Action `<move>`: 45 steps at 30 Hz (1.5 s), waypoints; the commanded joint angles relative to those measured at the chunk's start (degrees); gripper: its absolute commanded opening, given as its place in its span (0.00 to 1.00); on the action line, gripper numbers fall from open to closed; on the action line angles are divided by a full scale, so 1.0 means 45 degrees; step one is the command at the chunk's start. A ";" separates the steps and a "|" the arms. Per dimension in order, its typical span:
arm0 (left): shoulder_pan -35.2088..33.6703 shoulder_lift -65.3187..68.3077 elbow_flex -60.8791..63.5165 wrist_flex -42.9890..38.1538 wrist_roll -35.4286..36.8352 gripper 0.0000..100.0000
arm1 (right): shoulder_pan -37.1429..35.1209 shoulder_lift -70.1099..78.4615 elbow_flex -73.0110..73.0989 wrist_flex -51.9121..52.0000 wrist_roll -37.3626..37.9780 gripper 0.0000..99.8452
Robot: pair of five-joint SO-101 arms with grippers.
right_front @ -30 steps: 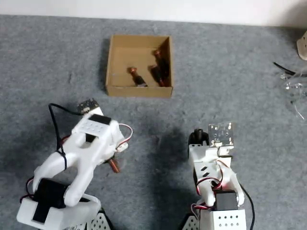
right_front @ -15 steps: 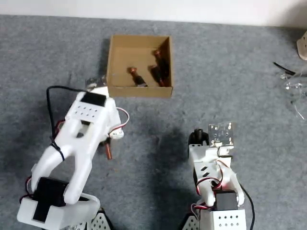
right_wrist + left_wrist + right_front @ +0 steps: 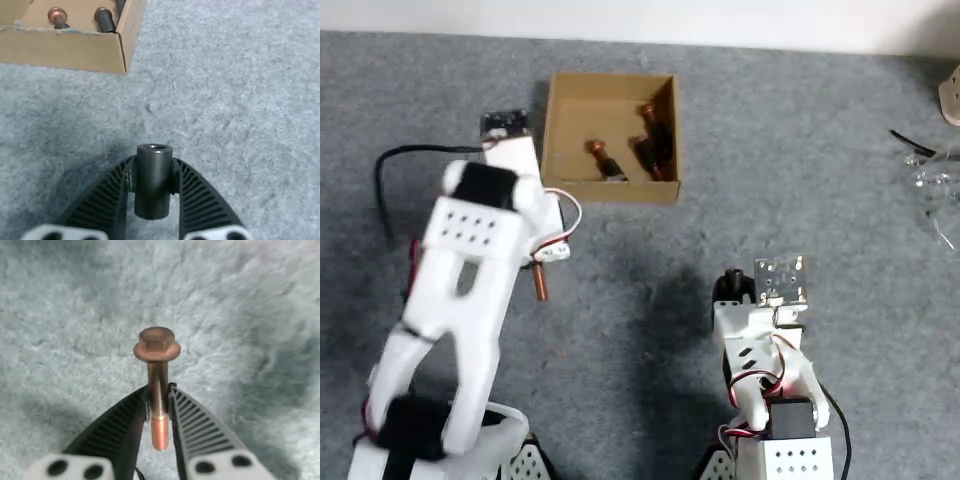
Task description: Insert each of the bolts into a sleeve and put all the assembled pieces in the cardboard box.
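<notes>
We see the left gripper (image 3: 158,391), clamping the bolt (image 3: 157,346), now nearer the cardboard box (image 3: 610,190); the right gripper (image 3: 153,163) still clasps its sleeve (image 3: 153,192).

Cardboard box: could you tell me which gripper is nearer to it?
Left. The left gripper hangs near the cardboard box's front left corner; the right gripper sits farther to the right.

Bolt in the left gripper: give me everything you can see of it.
The bolt looks like copper-toned metal, with a hex head on a round flange and a smooth, bare shank that is paler at the tip. The left gripper clamps its shank, and the head points away from the wrist. It is over the grey carpet, outside the cardboard box.
</notes>
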 commanded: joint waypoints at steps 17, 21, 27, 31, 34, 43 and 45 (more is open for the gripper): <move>-0.0107 -0.8059 0.3096 0.0938 -0.1700 0.00 | -0.0088 -0.0225 -0.0107 -0.0459 -0.0039 0.00; -0.0127 -0.9407 0.4151 0.0938 -0.2344 0.00 | -0.0088 -0.0225 -0.0107 -0.0459 -0.0059 0.00; -0.0127 -1.1614 0.5167 0.0938 -0.2657 0.00 | -0.0088 -0.0225 -0.0107 -0.0440 -0.0059 0.00; -0.0147 -1.3118 0.6125 0.0664 -0.3243 0.00 | -0.0088 -0.0225 -0.0107 -0.0440 -0.0059 0.00; -0.0147 -1.3958 0.6965 0.0254 -0.3243 0.00 | -0.0088 -0.0225 -0.0107 -0.0440 -0.0059 0.00; -0.0147 -1.5658 0.8000 -0.0762 -0.4259 0.00 | -0.0088 -0.0225 -0.0107 -0.0440 -0.0059 0.00; -0.0147 -1.5795 0.8000 -0.0879 -0.4259 0.00 | -0.0088 -0.0225 -0.0107 -0.0440 -0.0059 0.00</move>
